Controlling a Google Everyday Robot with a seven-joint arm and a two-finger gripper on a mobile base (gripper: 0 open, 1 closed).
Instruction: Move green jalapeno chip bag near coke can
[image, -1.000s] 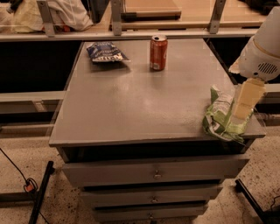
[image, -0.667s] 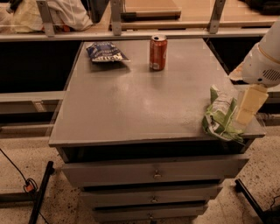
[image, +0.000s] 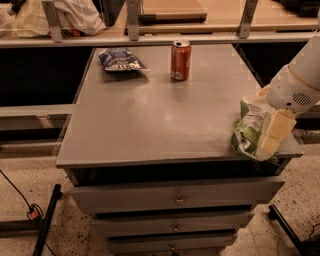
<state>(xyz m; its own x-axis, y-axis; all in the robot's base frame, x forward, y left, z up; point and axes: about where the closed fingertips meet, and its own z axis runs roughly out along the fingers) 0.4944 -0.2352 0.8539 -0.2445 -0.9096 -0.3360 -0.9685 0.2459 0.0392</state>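
The green jalapeno chip bag (image: 250, 129) is a wrinkly light green and white bag lying at the right front corner of the grey table (image: 150, 115). My gripper (image: 270, 142) comes in from the right and sits low on the bag's right side, covering part of it. The coke can (image: 180, 60) stands upright at the back middle of the table, far from the bag and the gripper.
A dark blue chip bag (image: 120, 59) lies at the back left, left of the can. A rail with metal posts (image: 132, 22) runs behind the table. Drawers (image: 175, 200) are under the tabletop. A black stand leg (image: 47, 220) lies on the floor at left.
My gripper has moved down and a little left, lower onto the green bag. The bag, the can and the blue bag have not moved.
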